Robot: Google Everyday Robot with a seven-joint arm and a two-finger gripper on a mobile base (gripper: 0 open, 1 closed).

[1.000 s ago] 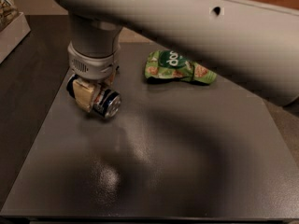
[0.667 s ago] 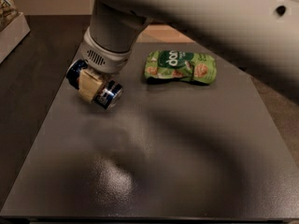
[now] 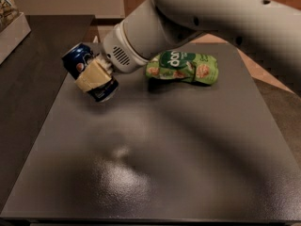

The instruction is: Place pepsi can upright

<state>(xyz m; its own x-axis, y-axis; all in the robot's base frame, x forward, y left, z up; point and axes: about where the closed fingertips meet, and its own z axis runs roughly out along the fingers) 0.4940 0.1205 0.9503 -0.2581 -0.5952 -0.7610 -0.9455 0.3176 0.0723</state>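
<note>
The pepsi can [image 3: 81, 59] is dark blue with a red-white-blue logo. It is held tilted, top end up to the left, just above the dark table [image 3: 155, 145] near its back left part. My gripper [image 3: 94, 74] is shut on the pepsi can around its middle; a cream-coloured finger [image 3: 95, 75] crosses the can's side. The big white arm reaches in from the upper right.
A green snack bag [image 3: 184, 67] lies on the table just right of my wrist. A white box [image 3: 11, 29] stands at the far left edge on a lower dark surface. The table's front edge runs along the bottom.
The arm has swung so the can has turned from lying nearly flat to tilted with its top end raised to the left. The gripper has stayed shut on it.
</note>
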